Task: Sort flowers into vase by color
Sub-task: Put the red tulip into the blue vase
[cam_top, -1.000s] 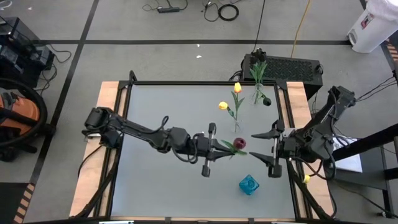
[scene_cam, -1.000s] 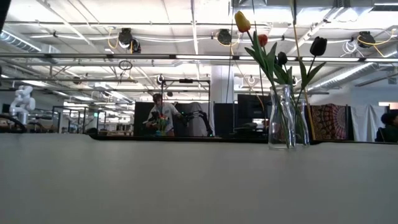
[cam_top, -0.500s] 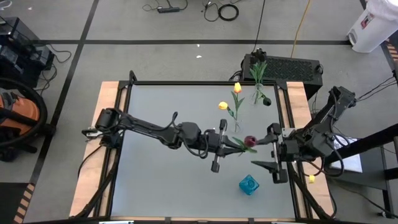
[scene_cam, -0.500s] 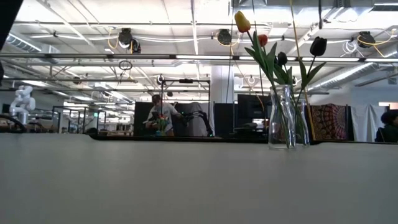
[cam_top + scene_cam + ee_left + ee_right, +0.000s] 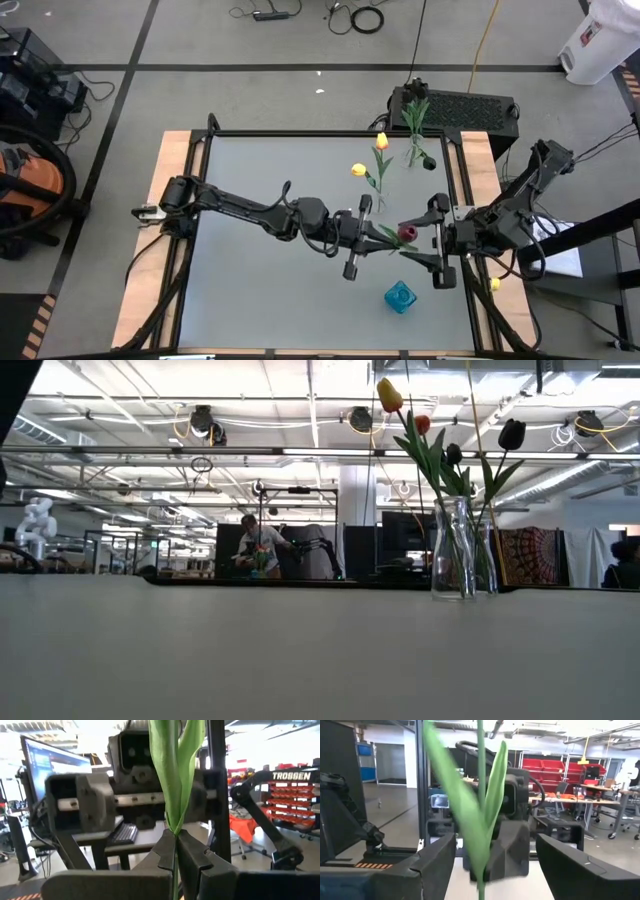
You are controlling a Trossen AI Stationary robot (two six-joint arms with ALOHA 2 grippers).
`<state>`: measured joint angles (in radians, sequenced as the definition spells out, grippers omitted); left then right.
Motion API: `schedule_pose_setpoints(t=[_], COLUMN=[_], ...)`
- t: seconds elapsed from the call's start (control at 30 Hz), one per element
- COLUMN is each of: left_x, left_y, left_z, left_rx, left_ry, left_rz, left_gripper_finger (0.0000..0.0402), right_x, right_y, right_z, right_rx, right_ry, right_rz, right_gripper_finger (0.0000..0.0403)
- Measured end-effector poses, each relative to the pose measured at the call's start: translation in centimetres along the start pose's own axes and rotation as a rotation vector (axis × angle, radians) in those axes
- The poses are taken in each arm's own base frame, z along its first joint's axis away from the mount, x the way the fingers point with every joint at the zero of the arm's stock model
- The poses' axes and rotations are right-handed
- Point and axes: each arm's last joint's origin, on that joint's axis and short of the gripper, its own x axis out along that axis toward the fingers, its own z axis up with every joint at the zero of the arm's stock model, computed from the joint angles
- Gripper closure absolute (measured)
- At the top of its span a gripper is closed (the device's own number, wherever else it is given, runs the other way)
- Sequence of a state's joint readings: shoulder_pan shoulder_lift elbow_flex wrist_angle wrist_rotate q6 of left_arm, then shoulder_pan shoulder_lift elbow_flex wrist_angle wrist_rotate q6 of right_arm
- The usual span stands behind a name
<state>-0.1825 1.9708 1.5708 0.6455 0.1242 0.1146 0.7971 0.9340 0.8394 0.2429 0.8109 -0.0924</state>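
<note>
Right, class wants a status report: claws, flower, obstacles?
Left claw shut on red tulip stem, mid-table. Right claw open around it. Blue vase nearby, nothing blocking.

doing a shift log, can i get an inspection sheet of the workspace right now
surface: grey table, wooden edges.
job's things: red tulip held mid-air; glass vase at the far right edge with tulips; two yellow tulips nearby.
clutter: blue faceted object.
grippers: left pincer shut on the red tulip's stem; right pincer open around the stem.
cables: loose leads on the floor.
surroundings: person far off.
</note>
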Motion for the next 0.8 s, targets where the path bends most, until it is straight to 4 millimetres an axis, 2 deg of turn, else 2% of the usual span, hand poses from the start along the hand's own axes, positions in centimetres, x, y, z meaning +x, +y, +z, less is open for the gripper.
schedule_pose_setpoints(t=[0.17, 0.6, 0.8], left_x=[0.3, 0.3, 0.3], left_y=[-0.1, 0.0, -0.1], left_z=[-0.8, -0.8, -0.8], left_rx=[-0.001, 0.001, -0.001], left_ry=[0.014, 0.02, 0.029], left_rz=[-0.002, -0.002, -0.004], left_gripper_finger=[0.0392, 0.0392, 0.0392], right_x=[0.0, 0.9, 1.0], right_y=[0.0, 1.1, 1.1], right_z=[0.0, -0.8, -0.5], right_rx=[0.001, -0.051, -0.062], right_ry=[0.0, 0.008, -0.019], right_rz=[0.002, 0.003, -0.002], right_gripper_finger=[0.0135, 0.0135, 0.0137])
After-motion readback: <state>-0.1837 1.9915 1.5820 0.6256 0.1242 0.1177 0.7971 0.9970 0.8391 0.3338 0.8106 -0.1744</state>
